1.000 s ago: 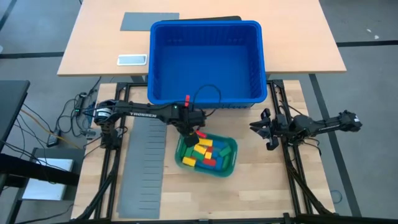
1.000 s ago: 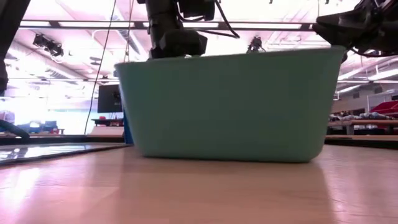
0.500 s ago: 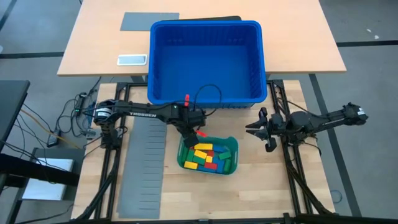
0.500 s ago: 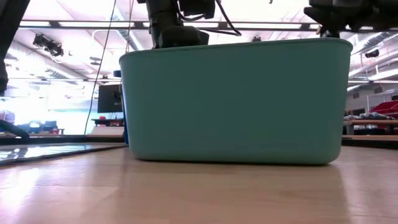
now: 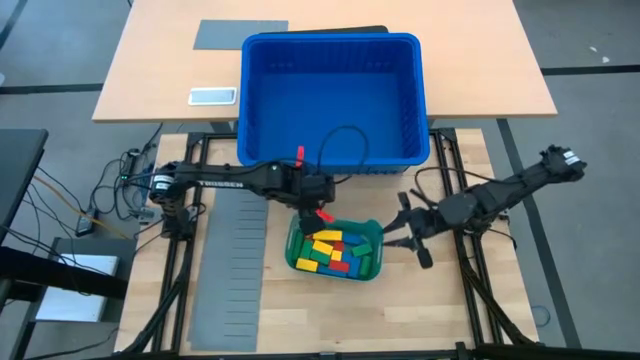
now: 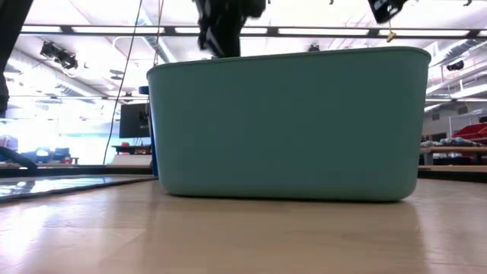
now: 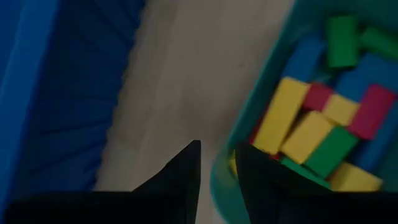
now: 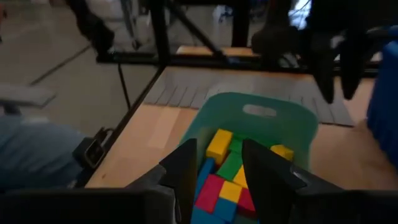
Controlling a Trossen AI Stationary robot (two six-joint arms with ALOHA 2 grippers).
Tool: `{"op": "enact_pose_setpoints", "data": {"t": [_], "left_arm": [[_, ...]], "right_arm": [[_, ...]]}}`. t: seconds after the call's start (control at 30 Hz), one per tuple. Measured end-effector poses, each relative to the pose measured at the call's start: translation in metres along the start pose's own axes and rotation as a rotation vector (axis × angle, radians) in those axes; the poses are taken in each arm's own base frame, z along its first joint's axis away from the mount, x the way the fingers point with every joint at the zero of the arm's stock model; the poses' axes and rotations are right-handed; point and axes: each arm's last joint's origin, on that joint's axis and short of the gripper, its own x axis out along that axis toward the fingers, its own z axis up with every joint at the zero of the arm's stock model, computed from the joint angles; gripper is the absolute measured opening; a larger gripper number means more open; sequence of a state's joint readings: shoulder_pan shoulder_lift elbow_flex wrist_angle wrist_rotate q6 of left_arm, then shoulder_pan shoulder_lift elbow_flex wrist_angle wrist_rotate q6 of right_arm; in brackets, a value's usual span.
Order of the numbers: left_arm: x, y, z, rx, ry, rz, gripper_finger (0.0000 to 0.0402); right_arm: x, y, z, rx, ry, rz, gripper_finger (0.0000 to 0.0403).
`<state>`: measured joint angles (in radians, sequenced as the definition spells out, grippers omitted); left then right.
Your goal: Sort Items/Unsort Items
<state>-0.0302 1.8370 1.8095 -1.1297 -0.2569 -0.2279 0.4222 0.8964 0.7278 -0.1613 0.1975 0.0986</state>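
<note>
A big blue plastic bin [image 5: 333, 98] sits at the far side of the wooden work table [image 5: 430, 300], partly on a second tabletop behind it that carries a grey sheet [image 5: 240, 34] and a small white-edged device [image 5: 212, 96]. On the work table, to the left, lies a long grey slotted divider sheet [image 5: 232, 268]. Just in front of the bin stands the teal-green oblong tray [image 5: 372, 232], which fills the low view as a plain wall [image 6: 285, 122]. In it lies a heap of the toy blocks [image 5: 334, 251] in red, yellow, green and blue, piled across one another (none lies outside the tray in any view). The left gripper [image 5: 311, 205] is at the tray's far left end; in its wrist view its fingers [image 7: 180, 177] straddle the tray's rim, one outside and one inside, part open above the wall. The right gripper [image 5: 396, 228] reaches in at the tray's right end, its fingers [image 8: 186, 163] parted a little and well above the rim, holding nothing that can be seen.
</note>
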Motion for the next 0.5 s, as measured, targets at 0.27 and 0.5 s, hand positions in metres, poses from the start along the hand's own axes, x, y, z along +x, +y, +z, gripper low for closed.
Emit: {"op": "enact_pose_setpoints", "data": {"t": [0.27,0.5], "left_arm": [[-0.029,-0.044,0.0,0.113,-0.112,-0.076,0.0106],[-0.043,-0.09,-0.008,0.234,-0.237,-0.153,0.0106]], "right_arm": [[0.015,0.031,0.019,-0.078,0.154,-0.013,0.0137],[0.023,0.05,0.024,-0.059,0.191,0.022,0.0137]]}}
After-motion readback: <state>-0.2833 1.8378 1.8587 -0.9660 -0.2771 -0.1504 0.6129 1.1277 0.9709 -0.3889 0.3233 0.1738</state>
